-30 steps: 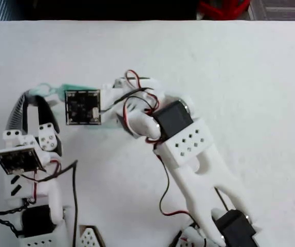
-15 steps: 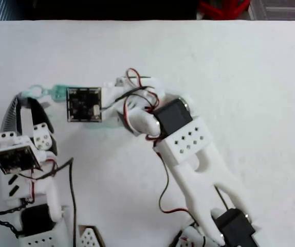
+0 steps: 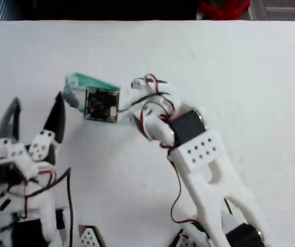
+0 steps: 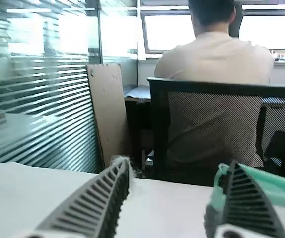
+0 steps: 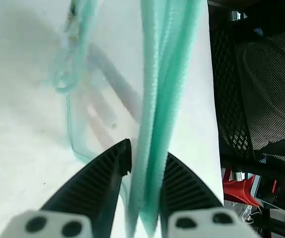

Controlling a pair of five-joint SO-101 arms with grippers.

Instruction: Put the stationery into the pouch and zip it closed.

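Note:
The pouch, clear with teal trim, hangs off the table in my right gripper, which sits under its camera board. In the right wrist view that gripper is shut on the pouch's teal zipper edge, and pale stationery shows through the clear side. My left gripper stands open to the pouch's left, apart from it. In the left wrist view its ribbed fingers are spread with nothing between them, and the pouch shows just past one fingertip.
The white table stretches bare to the right and back. The right arm's body crosses the front middle. Beyond the table's far edge sits a person on a mesh chair.
My left gripper has opened, let go of the pouch's end and drawn back toward the front. My right gripper has carried the pouch slightly right and tilted it up.

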